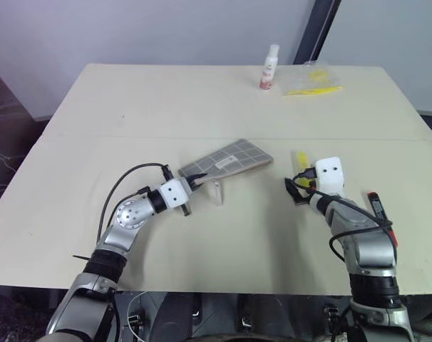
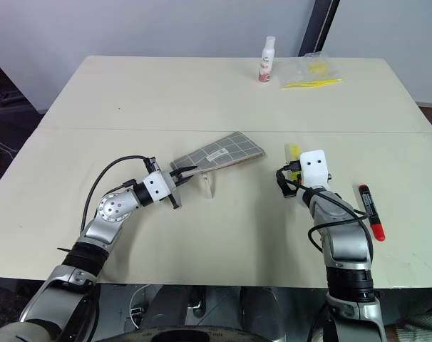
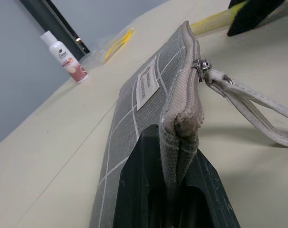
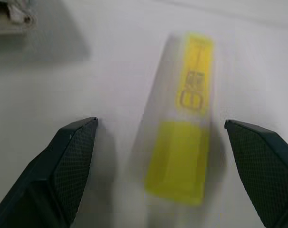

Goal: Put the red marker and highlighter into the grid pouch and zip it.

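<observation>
While the left gripper [image 3: 175, 199] pinches 1 end of the grid pouch [image 1: 230, 160] off the table, the empty right gripper [image 4: 158, 156], spread wide around the highlighter [image 4: 187, 118], may knock it away unless centred, with the red marker [image 2: 369, 210] aside.

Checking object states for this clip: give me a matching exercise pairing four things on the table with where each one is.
Things:
1. grid pouch
2. highlighter
3. red marker
4. white bottle

Places:
A. standing at the table's far edge
B. lying on the table between the open right gripper's fingers
C. pinched at one end by the left gripper
D. lying on the table beside the right arm's outer side

Pairs: 1-C, 2-B, 3-D, 4-A
</observation>
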`<state>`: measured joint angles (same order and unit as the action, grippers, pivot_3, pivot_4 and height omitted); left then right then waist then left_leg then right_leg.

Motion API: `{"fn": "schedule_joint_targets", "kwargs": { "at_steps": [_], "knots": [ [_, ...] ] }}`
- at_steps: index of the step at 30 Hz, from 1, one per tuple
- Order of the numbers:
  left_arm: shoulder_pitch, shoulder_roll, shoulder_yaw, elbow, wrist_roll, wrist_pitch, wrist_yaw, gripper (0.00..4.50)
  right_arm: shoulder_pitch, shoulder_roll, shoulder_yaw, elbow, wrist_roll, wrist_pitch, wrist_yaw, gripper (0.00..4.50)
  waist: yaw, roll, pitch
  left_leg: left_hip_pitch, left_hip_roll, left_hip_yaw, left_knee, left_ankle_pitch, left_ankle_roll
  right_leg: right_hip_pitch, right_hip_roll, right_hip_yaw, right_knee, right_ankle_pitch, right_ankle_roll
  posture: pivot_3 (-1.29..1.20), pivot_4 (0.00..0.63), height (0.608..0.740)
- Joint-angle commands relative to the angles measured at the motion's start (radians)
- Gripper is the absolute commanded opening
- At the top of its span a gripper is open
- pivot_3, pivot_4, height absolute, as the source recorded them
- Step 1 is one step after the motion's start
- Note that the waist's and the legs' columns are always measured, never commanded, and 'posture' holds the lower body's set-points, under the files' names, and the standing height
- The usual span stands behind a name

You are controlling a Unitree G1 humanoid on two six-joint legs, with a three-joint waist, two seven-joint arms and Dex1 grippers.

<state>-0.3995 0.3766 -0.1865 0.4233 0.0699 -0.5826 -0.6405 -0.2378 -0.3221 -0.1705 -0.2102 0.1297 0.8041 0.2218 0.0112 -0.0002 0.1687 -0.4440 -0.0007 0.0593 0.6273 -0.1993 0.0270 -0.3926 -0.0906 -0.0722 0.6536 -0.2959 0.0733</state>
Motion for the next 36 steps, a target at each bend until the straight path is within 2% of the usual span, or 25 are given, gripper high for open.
{"fn": "schedule_joint_targets", "kwargs": {
  "at_steps": [1,3,5,6,9,12,17,21,25,29,36],
  "knots": [
    [-0.004,0.000,0.006,-0.036,-0.004,-0.012,0.013,0.00,0.009,0.019,-0.061,0.021,0.034,0.075,-0.029,3.17,0.002,0.000,0.000,0.000,0.000,0.000,0.000,0.000,0.000,0.000,0.000,0.000,0.000,0.000,0.000,0.00,0.150,0.740],
    [0.003,0.002,0.007,-0.047,-0.006,-0.009,0.013,0.00,0.001,0.033,-0.067,0.003,0.062,0.084,-0.020,2.06,0.002,0.000,0.000,0.000,0.000,0.000,0.001,0.000,0.000,0.001,0.000,0.000,0.000,0.000,0.000,0.00,0.150,0.740],
    [0.014,0.005,0.009,-0.055,-0.011,-0.003,0.010,0.00,-0.002,0.018,-0.048,-0.026,0.080,0.072,0.014,1.18,0.000,0.000,0.000,0.000,0.000,0.000,0.001,0.000,0.000,0.001,0.000,0.000,-0.001,0.000,0.000,0.00,0.150,0.740],
    [0.018,0.006,0.010,-0.058,-0.013,0.000,0.009,0.00,0.001,-0.001,-0.029,-0.041,0.080,0.045,0.041,0.87,-0.002,0.000,0.000,0.000,0.000,0.000,0.001,0.000,0.000,0.001,0.000,0.000,-0.001,0.000,0.000,0.00,0.150,0.740],
    [0.020,0.006,0.022,-0.067,-0.039,0.029,0.003,0.00,0.053,-0.143,0.065,-0.097,0.039,-0.207,0.232,0.91,-0.001,0.001,0.000,-0.001,0.000,0.000,0.000,0.000,0.001,0.000,0.000,0.000,-0.001,0.000,0.000,0.00,0.150,0.740],
    [0.015,0.003,0.031,-0.081,-0.072,0.058,-0.012,0.00,0.135,-0.271,0.088,-0.108,0.013,-0.459,0.382,0.91,0.001,0.001,0.001,-0.001,0.000,0.001,0.000,-0.001,0.002,-0.001,0.000,0.000,-0.002,0.000,0.001,0.00,0.150,0.740],
    [-0.004,-0.009,0.039,-0.080,-0.119,0.087,-0.031,0.00,0.226,-0.322,0.023,-0.086,0.089,-0.643,0.505,0.91,0.002,-0.002,0.003,0.000,0.000,0.001,0.002,-0.001,0.003,0.002,0.001,-0.001,-0.002,0.002,0.005,0.00,0.150,0.740],
    [-0.013,-0.018,0.042,-0.080,-0.145,0.102,-0.048,0.00,0.231,-0.325,0.038,-0.102,0.090,-0.683,0.533,0.91,0.001,-0.003,0.004,0.000,0.000,0.002,0.004,-0.001,0.003,0.003,0.001,0.000,-0.002,0.003,0.006,0.00,0.150,0.740],
    [-0.020,-0.018,0.041,-0.070,-0.147,0.098,-0.060,0.00,0.216,-0.302,0.032,-0.099,0.080,-0.670,0.491,0.91,0.002,-0.003,0.004,0.000,0.000,0.001,0.004,-0.001,0.002,0.002,0.001,0.000,-0.002,0.003,0.006,0.00,0.150,0.740],
    [-0.018,-0.017,0.037,-0.063,-0.143,0.087,-0.073,0.00,0.244,-0.329,0.053,-0.107,0.064,-0.682,0.524,0.91,0.004,-0.003,0.004,0.000,0.000,0.001,0.003,-0.001,0.002,0.002,0.000,0.000,-0.004,0.003,0.006,0.00,0.150,0.740],
    [-0.005,-0.018,0.020,-0.070,-0.128,0.069,-0.091,0.00,0.173,-0.308,0.106,-0.051,0.027,-0.663,0.494,0.91,0.000,-0.002,0.004,0.000,0.000,0.002,0.003,-0.002,0.003,0.002,0.000,0.000,-0.005,0.003,0.006,0.00,0.150,0.740]
  ]
}}
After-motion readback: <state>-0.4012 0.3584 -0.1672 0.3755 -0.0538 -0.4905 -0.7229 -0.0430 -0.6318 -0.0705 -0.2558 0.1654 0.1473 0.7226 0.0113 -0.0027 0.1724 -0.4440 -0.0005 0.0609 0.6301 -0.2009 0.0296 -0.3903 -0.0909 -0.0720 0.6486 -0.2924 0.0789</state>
